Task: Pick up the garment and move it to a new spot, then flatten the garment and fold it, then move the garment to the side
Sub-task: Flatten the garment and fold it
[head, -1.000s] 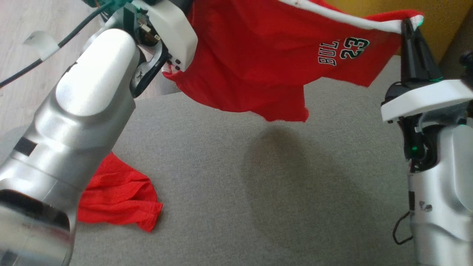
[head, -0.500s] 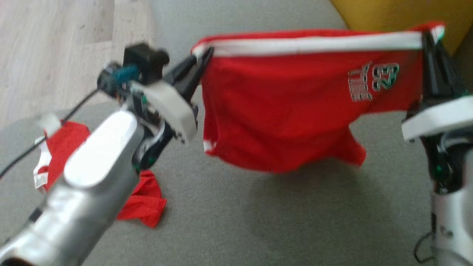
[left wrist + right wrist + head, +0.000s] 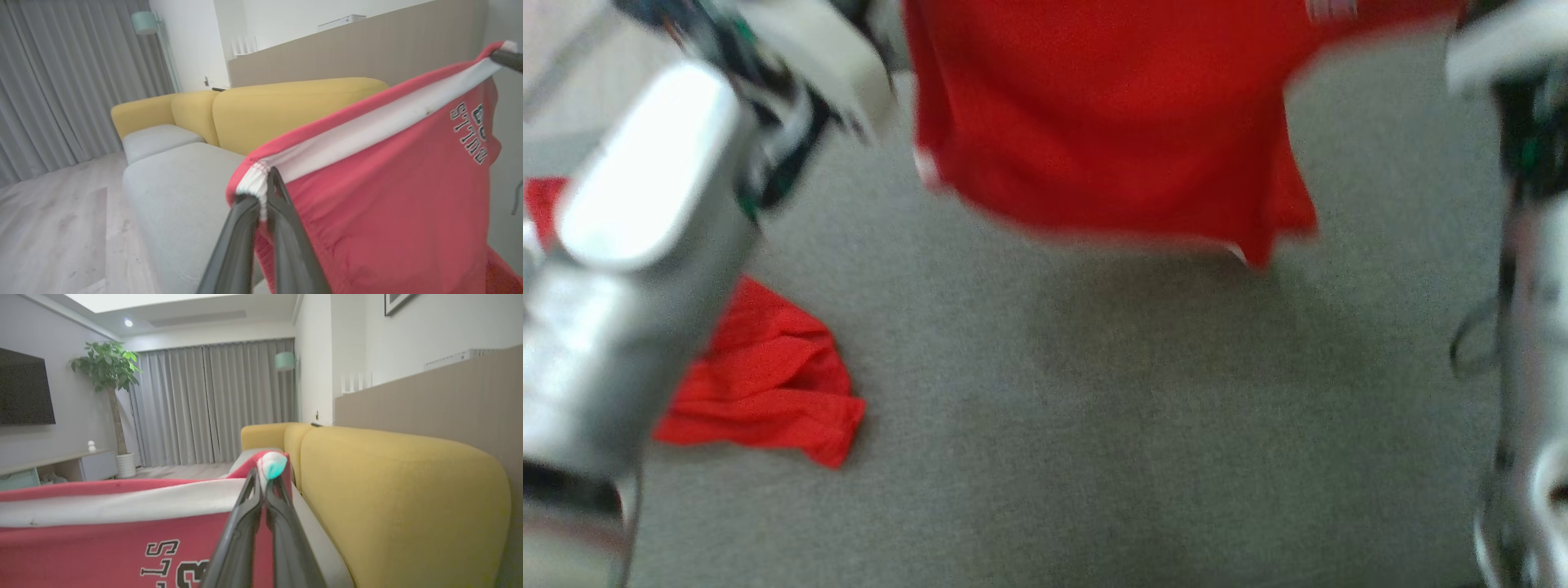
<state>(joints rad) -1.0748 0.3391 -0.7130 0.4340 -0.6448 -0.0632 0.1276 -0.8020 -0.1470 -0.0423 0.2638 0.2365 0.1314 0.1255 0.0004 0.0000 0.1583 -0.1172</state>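
- The left gripper point(image 3: 263, 190) is pinched tight on one end of the white waistband point(image 3: 367, 134) of the red garment point(image 3: 388, 212).
- The right gripper point(image 3: 265, 479) is clamped on the band's other end, and the band runs taut between the claws.
- The garment hangs below both claws. Its lower hem point(image 3: 1111, 233) looks clear of the grey seat point(image 3: 1094, 425), though the head view is blurred.
- The seat under and between the claws is bare.
- A second red cloth point(image 3: 760, 384) lies beneath the left forearm.
- The yellow backrest point(image 3: 388, 490) rises close beyond the right claw.
- Wooden floor point(image 3: 53, 228) opens out past the left claw.
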